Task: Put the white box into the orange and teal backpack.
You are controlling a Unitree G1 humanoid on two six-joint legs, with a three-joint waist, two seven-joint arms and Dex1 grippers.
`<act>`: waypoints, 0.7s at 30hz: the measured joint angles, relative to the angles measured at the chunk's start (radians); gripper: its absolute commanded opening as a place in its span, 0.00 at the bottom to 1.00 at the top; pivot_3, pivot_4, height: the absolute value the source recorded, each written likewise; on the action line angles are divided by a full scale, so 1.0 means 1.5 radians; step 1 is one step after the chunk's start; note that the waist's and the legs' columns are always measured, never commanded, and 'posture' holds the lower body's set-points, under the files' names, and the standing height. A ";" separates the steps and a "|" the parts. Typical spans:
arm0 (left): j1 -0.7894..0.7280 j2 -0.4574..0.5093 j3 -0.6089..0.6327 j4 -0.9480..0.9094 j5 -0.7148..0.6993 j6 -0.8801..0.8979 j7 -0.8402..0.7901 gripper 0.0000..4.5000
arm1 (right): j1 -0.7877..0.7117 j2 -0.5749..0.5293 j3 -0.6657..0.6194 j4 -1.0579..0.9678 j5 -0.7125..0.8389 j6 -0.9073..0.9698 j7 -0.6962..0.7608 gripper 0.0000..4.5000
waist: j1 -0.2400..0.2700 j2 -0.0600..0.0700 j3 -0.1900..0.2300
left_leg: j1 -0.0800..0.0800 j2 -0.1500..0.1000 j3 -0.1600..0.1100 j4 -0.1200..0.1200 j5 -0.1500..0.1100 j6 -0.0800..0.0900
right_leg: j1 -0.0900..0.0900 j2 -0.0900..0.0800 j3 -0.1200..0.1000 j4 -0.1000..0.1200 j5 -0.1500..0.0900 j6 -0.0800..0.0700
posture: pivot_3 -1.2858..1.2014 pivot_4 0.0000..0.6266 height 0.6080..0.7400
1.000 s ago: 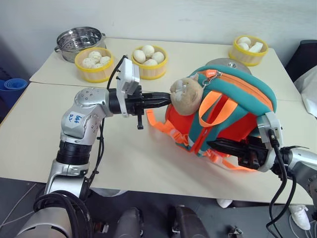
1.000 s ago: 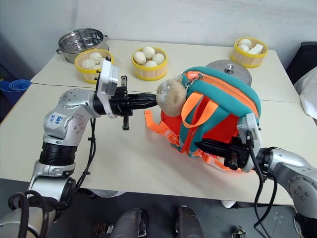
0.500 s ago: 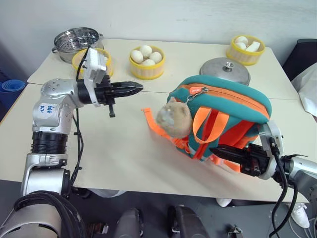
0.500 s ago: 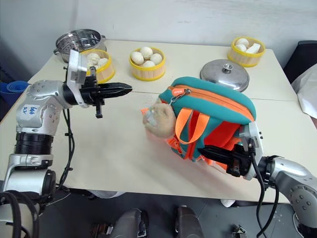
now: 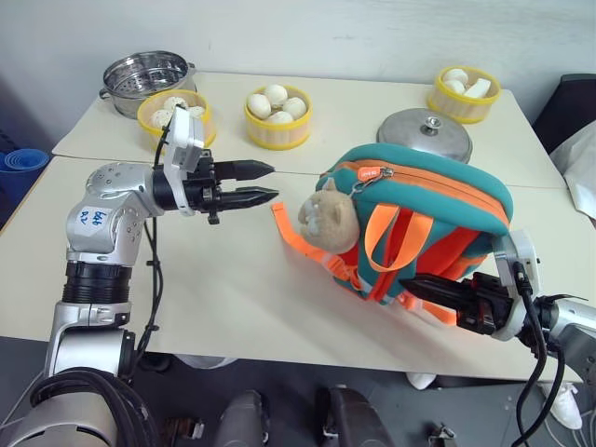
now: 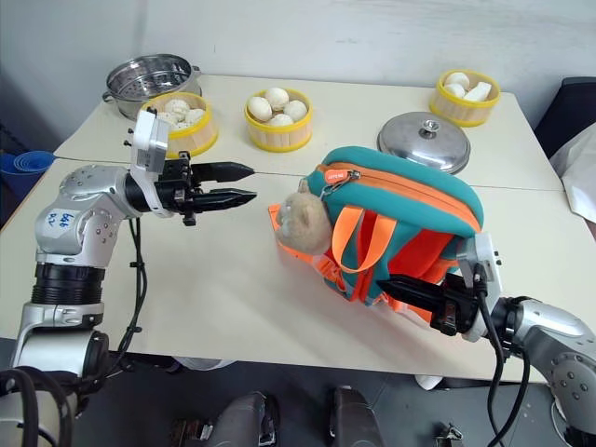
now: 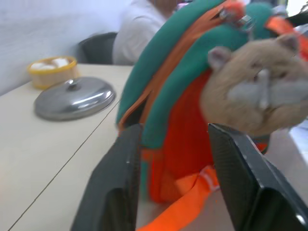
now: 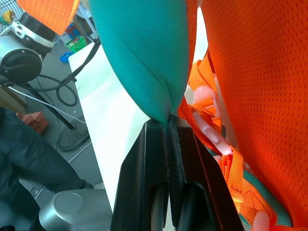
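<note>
Orange and teal fabric marks the backpack (image 5: 424, 219), which is propped on the near table (image 5: 233, 289) towards its right edge, teal top uppermost and zip closed. A tan plush animal head (image 5: 328, 215) is hung at its left side, and an orange strap (image 5: 296, 238) is trailed across the tabletop below it. The white box cannot be seen, so its place cannot be told. The right gripper (image 5: 421, 288) is shut on the backpack's lower edge; in the right wrist view teal trim is pinched between its fingers (image 8: 144, 192). The left gripper (image 5: 264, 182) is held level just left of the plush head, apart from it, its jaws parted and empty. Behind the backpack a steel lid (image 5: 425, 134) is lain. Further back, three yellow steamer baskets (image 5: 277, 115) of buns and a steel pot (image 5: 145, 76) are set on the far table.
</note>
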 measured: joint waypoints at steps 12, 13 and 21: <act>-0.012 -0.081 -0.104 -0.038 0.010 -0.005 -0.048 0.84 | -0.019 0.000 0.001 0.003 -0.009 0.004 0.013 0.00 | 0.000 0.000 0.000 | 0.000 0.000 0.001 0.000 0.000 0.000 | 0.000 0.001 0.001 0.000 0.000 0.000 | 0.52 0.24 1.00; -0.012 -0.090 -0.110 -0.032 0.016 -0.010 -0.045 0.77 | -0.019 0.000 0.001 0.003 -0.010 0.004 0.013 0.00 | 0.000 0.000 0.000 | 0.000 0.000 0.001 0.000 0.000 0.000 | 0.000 0.001 0.001 0.000 0.000 0.000 | 0.52 0.24 1.00; -0.017 -0.120 -0.111 0.012 0.044 -0.070 -0.023 0.28 | -0.019 0.001 0.001 0.003 -0.013 0.004 0.006 0.00 | 0.000 0.000 0.000 | 0.000 0.000 0.001 0.000 0.000 0.000 | 0.000 0.001 0.001 0.000 0.000 0.000 | 0.52 0.24 1.00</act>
